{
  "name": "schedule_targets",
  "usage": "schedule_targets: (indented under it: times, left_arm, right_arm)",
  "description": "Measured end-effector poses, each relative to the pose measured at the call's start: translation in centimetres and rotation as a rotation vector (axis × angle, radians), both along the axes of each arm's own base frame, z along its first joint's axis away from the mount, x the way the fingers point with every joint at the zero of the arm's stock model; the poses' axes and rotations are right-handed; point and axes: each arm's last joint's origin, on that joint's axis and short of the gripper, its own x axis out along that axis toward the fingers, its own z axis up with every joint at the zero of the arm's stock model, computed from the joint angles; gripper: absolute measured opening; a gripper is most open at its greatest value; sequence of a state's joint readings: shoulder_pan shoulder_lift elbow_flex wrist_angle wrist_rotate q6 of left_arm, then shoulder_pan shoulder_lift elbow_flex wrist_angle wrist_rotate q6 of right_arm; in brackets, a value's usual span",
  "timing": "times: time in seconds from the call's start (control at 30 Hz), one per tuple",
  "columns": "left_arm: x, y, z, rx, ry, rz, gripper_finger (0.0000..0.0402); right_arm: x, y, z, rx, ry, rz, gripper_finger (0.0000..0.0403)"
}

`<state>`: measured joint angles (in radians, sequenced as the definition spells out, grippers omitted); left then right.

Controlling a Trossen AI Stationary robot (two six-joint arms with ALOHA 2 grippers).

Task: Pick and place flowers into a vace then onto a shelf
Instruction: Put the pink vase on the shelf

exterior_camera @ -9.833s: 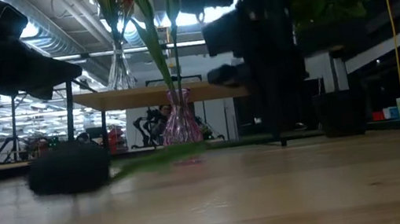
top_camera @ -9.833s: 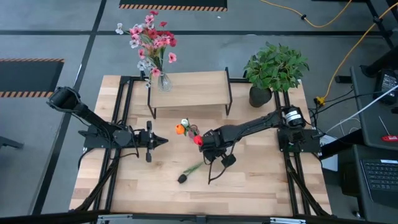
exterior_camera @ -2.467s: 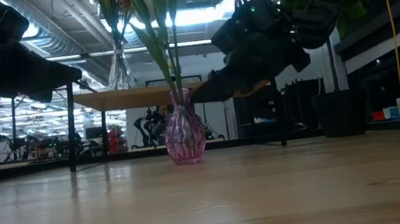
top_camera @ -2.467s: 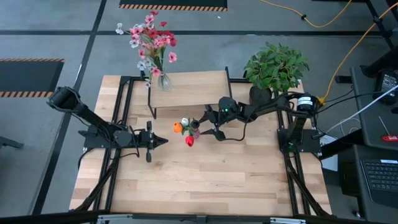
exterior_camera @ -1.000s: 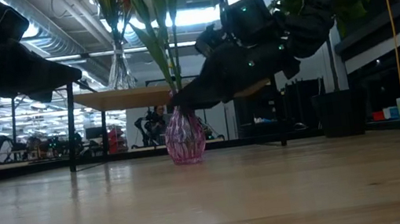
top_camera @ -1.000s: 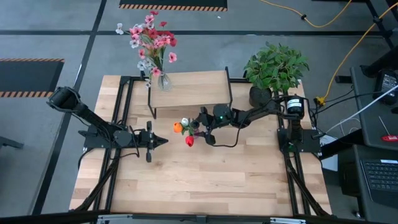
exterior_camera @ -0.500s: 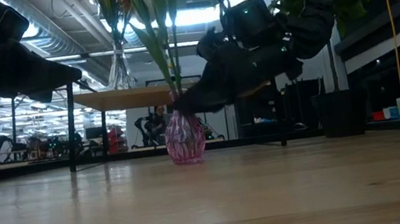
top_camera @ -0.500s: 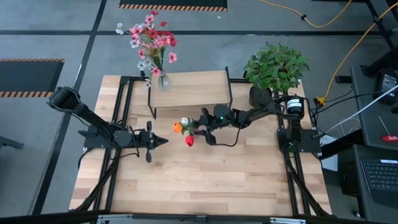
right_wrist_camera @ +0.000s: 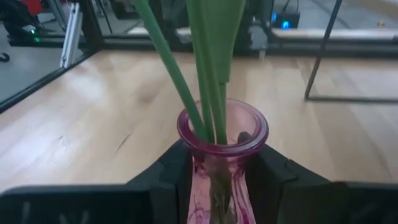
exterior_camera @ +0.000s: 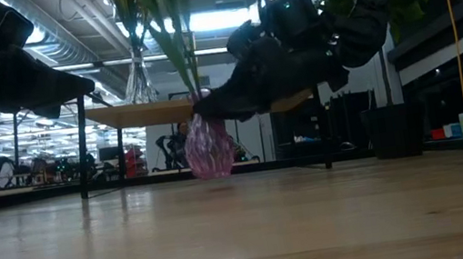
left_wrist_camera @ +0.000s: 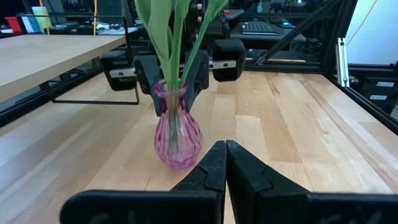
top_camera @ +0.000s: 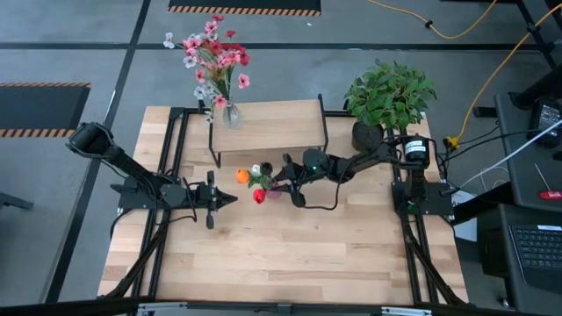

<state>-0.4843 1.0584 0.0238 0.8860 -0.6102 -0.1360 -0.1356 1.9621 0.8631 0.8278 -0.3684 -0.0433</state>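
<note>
A small pink glass vase (left_wrist_camera: 177, 134) holds four flowers (top_camera: 250, 180) with orange, white, red and near-black blooms on green stems (right_wrist_camera: 208, 68). It stands in front of the shelf (top_camera: 268, 123), a light board on a thin black frame. My right gripper (top_camera: 279, 180) reaches in from the table's right and is shut on the vase. My left gripper (top_camera: 230, 200) waits shut just to the left of the vase, with its fingertips (left_wrist_camera: 225, 149) pointing at it. My right gripper pinches the vase's neck (right_wrist_camera: 202, 168) just under the rim, one finger (right_wrist_camera: 171, 171) on each side. The fingers come in level from the table's right (exterior_camera: 210, 110). The vase leans toward the table's left, and in the low view its base (exterior_camera: 213, 174) looks just off the tabletop.
A clear vase of pink and white flowers (top_camera: 215, 66) stands on the shelf's left end. A bushy green plant in a black pot (top_camera: 386, 96) sits at the far right corner. Black frame rails (top_camera: 167, 158) run along both table sides. Bare tabletop (top_camera: 281, 250) lies near the front.
My right gripper has closed in on the vase's neck and taken hold. The vase has then tipped toward the table's left and risen slightly, and the blooms have swung left. My left arm has kept still.
</note>
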Motion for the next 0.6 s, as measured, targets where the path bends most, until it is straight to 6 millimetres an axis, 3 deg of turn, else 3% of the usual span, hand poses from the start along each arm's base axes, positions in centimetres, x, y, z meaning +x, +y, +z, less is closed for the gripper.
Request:
schedule_targets:
  times: [0.37,0.6]
  left_arm:
    - [0.0,0.0,0.0,0.000,0.000,0.000,0.0006]
    - [0.0,0.0,0.0,0.008,0.001,0.000,0.0006]
  right_arm:
    - [0.1,0.1,1.3,0.025,-0.091,0.017,0.0110]
    - [-0.5,0.2,3.5,0.061,-0.084,0.039,0.0110]
